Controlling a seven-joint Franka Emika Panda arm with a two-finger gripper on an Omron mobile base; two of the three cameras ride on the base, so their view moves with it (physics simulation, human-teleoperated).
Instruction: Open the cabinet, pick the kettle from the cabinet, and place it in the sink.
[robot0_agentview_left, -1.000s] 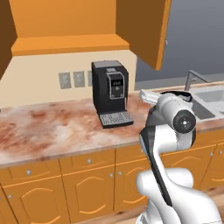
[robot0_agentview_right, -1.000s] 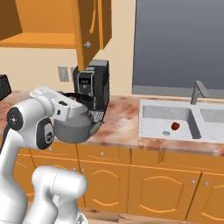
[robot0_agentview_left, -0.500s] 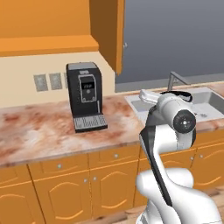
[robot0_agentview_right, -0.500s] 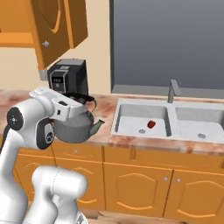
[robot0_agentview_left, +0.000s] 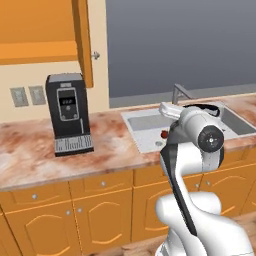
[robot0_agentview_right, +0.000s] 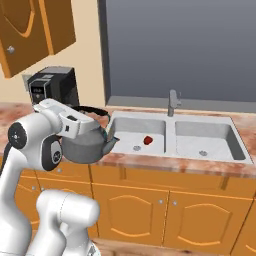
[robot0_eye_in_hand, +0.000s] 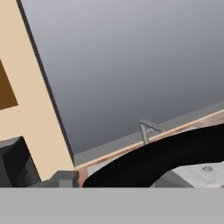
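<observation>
Gripper (robot0_agentview_right: 85, 116) pinches the kettle (robot0_agentview_right: 87, 142) by its black handle, hanging spout-first beside the sink (robot0_agentview_right: 175, 137) for lowering in.

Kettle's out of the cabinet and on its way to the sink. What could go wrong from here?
1. The end effector holds the squat grey metal kettle by its thin black arched handle, so the body may swing.
2. The kettle hangs level with the reddish marble counter's front edge; unless lifted, it might clip it.
3. A small red object lies in the left bowl of the white sink; the kettle could land on it.
</observation>
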